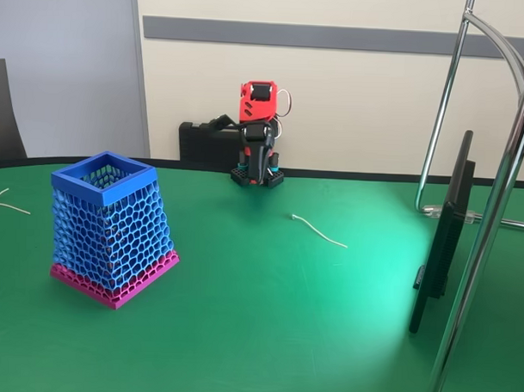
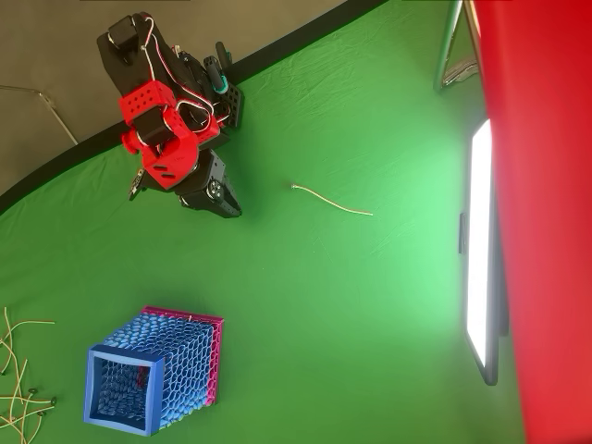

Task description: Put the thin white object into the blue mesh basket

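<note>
A green counter fills the lower two thirds of the fixed view, with a pale wall behind it. At the far edge of the counter, just left of centre in the upper half of the frame, a red and black robot arm sits folded upright on its base. In the overhead view the same arm lies in the upper left of the frame, and its pincer points toward the middle of the frame, low over the green surface. The dark fingers look pressed together with nothing between them, though they are small and dark, so this is not certain.

The thin white object lies flat on the counter near the centre of the fixed view, a slightly curved strand running from upper left to lower right. In the overhead view the strand sits just above centre, to the right of the pincer and apart from it.

The blue mesh basket stands at the left of the fixed view, its square blue rim at the top and a magenta base beneath. In the overhead view it is in the lower left of the frame, well apart from the strand.

A bundle of thin pale wires lies at the lower left edge of the overhead view. A flat screen on a stand is on the right of the fixed view, beside chrome poles.
</note>
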Robot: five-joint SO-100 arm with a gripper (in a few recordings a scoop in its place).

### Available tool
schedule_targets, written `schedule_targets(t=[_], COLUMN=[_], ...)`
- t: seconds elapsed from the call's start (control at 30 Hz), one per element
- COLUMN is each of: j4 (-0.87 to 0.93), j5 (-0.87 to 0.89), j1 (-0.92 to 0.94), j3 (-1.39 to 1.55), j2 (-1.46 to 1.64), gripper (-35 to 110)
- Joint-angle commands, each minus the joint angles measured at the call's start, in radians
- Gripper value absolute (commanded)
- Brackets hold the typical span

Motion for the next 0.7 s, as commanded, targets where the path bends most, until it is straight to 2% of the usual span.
schedule_targets(t=[0.0,0.67], j4=[0.014,-0.009], j5=[0.041,0.29], j1=[-0.037,-0.225], j3=[-0.074,-0.307], j2=[-0.061,-0.572], gripper=[1,1])
